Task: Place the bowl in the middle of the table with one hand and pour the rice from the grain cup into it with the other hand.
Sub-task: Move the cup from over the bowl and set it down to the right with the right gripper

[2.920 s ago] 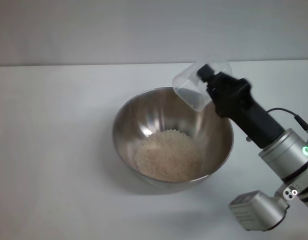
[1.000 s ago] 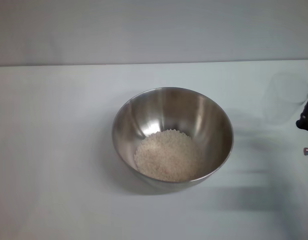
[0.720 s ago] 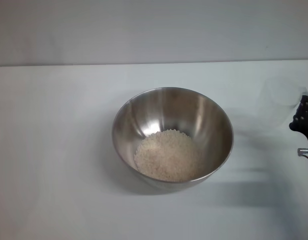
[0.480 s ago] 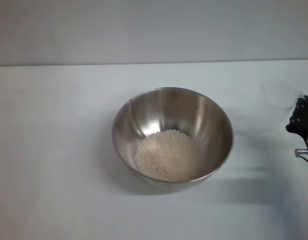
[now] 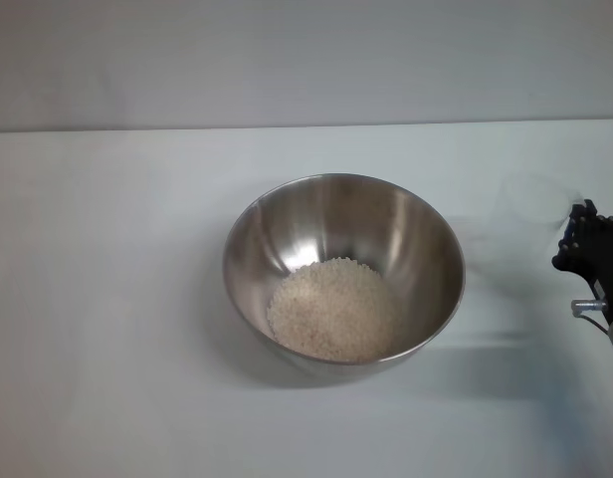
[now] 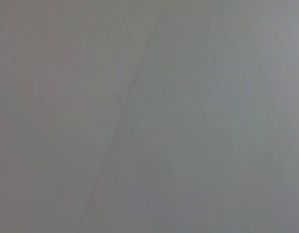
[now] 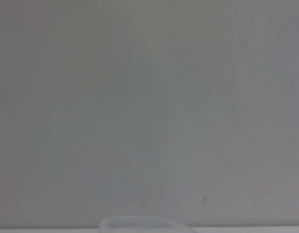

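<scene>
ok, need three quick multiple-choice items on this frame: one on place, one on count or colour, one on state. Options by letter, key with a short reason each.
1. Where does the grain cup stand?
A. Inside the bowl
B. On the table, on the robot's right of the bowl
C. On the robot's left of the bowl

2. How many bowls are on the table?
A. One
B. Two
C. Three

3. Where is the rice?
A. Heaped in the bowl
B. Scattered over the table
C. Filling the grain cup

Key:
1 B: the head view shows the clear cup upright on the table, apart from the bowl, with the right gripper just beside it at the frame's edge.
2 A: only one steel bowl shows.
3 A: the pale grains lie in a heap at the bowl's bottom; the cup looks empty.

The left gripper is not in view.
</scene>
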`<action>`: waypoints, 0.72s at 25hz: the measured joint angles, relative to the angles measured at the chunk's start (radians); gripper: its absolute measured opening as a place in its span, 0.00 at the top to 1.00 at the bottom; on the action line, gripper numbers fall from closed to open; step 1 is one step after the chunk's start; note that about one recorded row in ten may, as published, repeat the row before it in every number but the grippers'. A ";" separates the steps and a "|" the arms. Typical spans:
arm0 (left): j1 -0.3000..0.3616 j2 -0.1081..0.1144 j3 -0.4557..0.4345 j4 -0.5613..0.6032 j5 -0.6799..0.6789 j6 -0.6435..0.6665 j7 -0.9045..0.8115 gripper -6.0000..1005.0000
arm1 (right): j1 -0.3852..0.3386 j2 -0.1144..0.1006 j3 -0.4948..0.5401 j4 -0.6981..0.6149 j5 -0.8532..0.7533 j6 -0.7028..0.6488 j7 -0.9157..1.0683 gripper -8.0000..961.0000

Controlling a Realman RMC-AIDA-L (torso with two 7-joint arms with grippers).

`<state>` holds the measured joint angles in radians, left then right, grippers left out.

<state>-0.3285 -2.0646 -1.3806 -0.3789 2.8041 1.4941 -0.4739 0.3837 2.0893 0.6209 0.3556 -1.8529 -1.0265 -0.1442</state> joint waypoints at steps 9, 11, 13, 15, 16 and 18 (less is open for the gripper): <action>0.003 0.001 -0.002 -0.005 0.000 0.000 0.000 0.25 | 0.004 0.000 0.000 0.000 0.000 0.017 0.000 0.95; 0.005 0.002 -0.002 -0.007 0.000 0.000 0.000 0.25 | 0.004 0.000 0.000 0.000 0.000 0.018 0.000 0.95; 0.005 0.002 -0.002 -0.007 0.000 0.000 0.000 0.25 | 0.003 0.000 0.000 0.000 -0.001 0.019 0.000 0.95; 0.006 0.003 -0.004 -0.007 0.000 0.000 0.000 0.25 | 0.003 0.000 0.000 0.000 -0.005 0.021 0.000 0.95; 0.006 0.003 -0.005 -0.007 0.000 0.000 0.000 0.25 | 0.003 0.000 -0.001 0.000 -0.007 0.021 0.000 0.95; 0.006 0.003 -0.005 -0.007 0.000 0.000 0.000 0.25 | 0.004 0.000 -0.001 0.000 -0.008 0.022 0.000 0.95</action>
<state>-0.3221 -2.0616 -1.3855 -0.3863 2.8040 1.4940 -0.4740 0.3874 2.0893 0.6196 0.3559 -1.8607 -1.0050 -0.1442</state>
